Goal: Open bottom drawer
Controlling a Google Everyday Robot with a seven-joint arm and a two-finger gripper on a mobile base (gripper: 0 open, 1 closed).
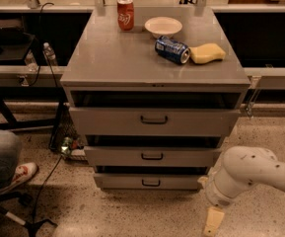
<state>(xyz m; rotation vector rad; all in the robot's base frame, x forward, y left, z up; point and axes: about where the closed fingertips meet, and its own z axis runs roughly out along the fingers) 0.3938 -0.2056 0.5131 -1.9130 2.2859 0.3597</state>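
Note:
The bottom drawer [151,181] is the lowest and shortest of three grey drawer fronts on the grey cabinet [107,58]. It has a small dark loop handle [151,182] at its centre, and its front sits in line with the drawers above. My white arm [240,174] reaches in from the right, low by the cabinet's bottom right corner. My gripper [212,221] hangs near the floor, to the right of and below the bottom drawer's handle, not touching it.
On the cabinet top stand a red can [125,14], a white bowl [163,26], a blue can on its side [172,49] and a yellow sponge [207,53]. A person's leg and shoe [14,174] and a chair base [18,216] are at the left.

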